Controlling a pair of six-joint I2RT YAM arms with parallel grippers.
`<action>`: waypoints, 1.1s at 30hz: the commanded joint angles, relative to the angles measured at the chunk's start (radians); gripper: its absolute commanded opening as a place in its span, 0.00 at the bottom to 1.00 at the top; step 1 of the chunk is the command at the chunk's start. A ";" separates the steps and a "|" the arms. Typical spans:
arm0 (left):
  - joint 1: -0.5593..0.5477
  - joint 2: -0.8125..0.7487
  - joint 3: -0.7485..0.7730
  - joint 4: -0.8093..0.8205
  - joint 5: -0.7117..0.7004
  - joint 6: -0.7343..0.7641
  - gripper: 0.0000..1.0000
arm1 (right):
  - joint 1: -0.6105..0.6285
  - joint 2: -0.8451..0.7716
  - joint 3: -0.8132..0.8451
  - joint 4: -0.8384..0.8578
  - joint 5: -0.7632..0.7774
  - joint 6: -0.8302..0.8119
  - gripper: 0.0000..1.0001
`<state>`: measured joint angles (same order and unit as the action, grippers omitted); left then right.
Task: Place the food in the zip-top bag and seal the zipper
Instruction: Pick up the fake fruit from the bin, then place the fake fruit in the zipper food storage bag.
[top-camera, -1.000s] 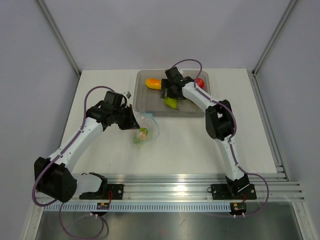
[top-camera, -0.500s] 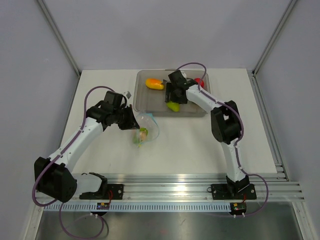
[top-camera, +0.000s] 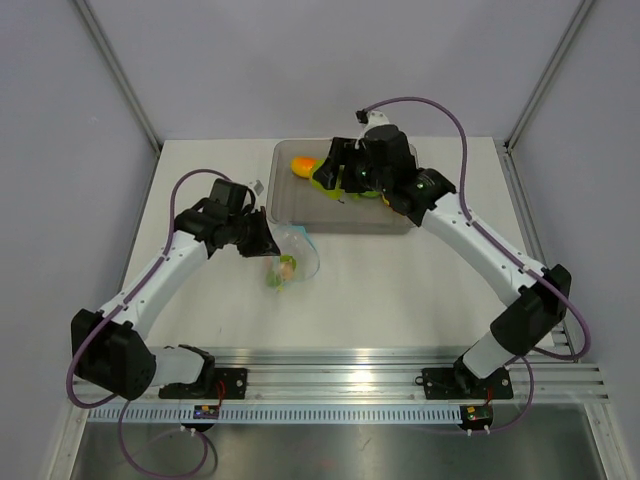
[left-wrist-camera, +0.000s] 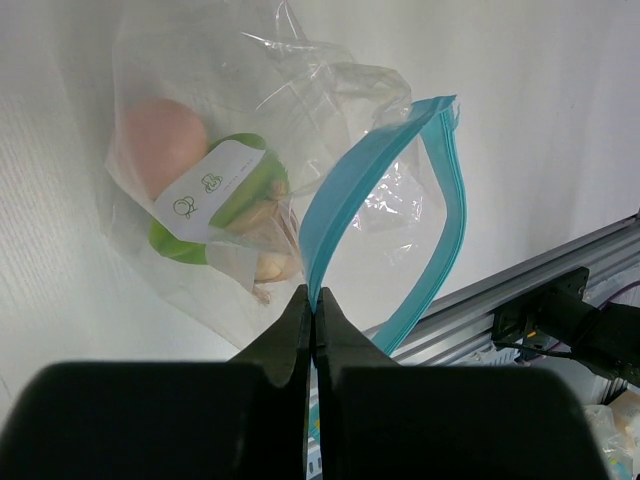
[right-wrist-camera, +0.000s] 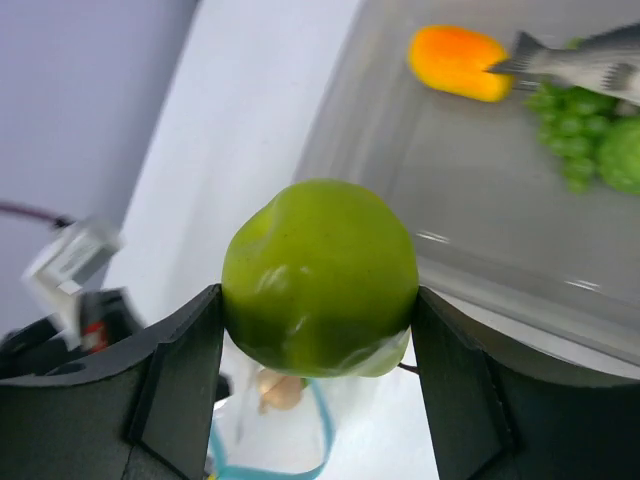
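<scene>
The clear zip-top bag (top-camera: 293, 255) lies on the white table with its mouth held up. My left gripper (left-wrist-camera: 313, 298) is shut on the light blue zipper (left-wrist-camera: 345, 195) strip, and its other side (left-wrist-camera: 448, 215) bows away, so the mouth gapes. Inside the bag are a pink egg (left-wrist-camera: 160, 135), a green piece (left-wrist-camera: 190, 235) and a pale garlic-like piece (left-wrist-camera: 272, 266). My right gripper (right-wrist-camera: 316, 312) is shut on a green pear (right-wrist-camera: 320, 275) and holds it in the air over the tray's left part (top-camera: 322, 177), above and behind the bag.
The rigid clear grey tray (top-camera: 290, 203) stands at the back centre. It holds an orange mango (right-wrist-camera: 455, 60), a grey fish (right-wrist-camera: 585, 60) and green grapes (right-wrist-camera: 570, 130). An aluminium rail (top-camera: 330, 365) runs along the near edge, and walls close in both sides.
My right gripper closed on the green pear in the tray, lifted it and carried it left. The left gripper kept its hold on the zipper and barely moved.
</scene>
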<state>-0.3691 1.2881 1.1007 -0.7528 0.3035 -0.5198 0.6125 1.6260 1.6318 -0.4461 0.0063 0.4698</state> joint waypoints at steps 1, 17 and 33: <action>0.004 0.011 0.060 0.043 0.009 0.009 0.00 | 0.091 -0.057 -0.059 0.041 -0.045 0.021 0.56; 0.004 0.023 0.077 0.046 0.019 0.007 0.00 | 0.239 0.011 -0.214 0.141 -0.103 0.161 0.57; 0.006 0.037 0.090 0.050 0.034 0.006 0.00 | 0.242 0.060 -0.191 0.078 -0.029 0.135 0.98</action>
<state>-0.3645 1.3178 1.1469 -0.7517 0.3103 -0.5198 0.8455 1.7252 1.4143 -0.3664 -0.0616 0.6174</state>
